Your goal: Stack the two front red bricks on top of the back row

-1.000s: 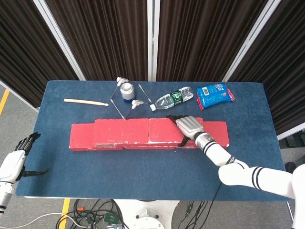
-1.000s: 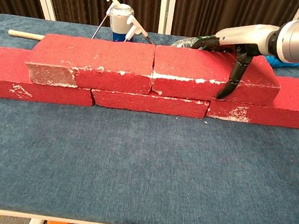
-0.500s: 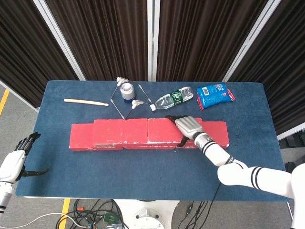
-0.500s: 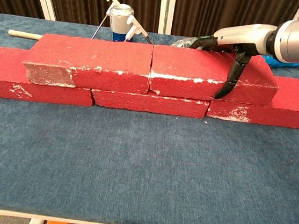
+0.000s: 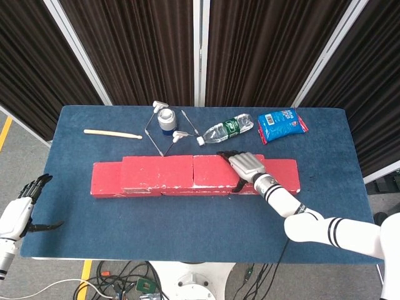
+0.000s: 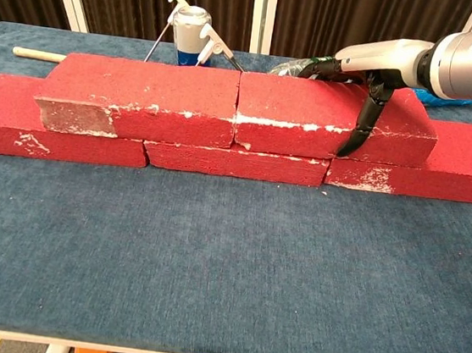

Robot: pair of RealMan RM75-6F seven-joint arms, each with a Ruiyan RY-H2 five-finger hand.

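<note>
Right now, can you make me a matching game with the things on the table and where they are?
Things:
1. wooden stick
2. blue packet
3. water bottle
4. right hand

Places:
A. lying on its side behind the bricks, near the middle
B. far left, at the back
C. on top of the right upper brick
D. back right

Pairs: 1-B, 2-D, 3-A, 4-C

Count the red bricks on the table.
5. Bottom row: left brick, middle brick, right brick. Stacked on top: upper left brick and upper right brick. None are hidden behind.
</note>
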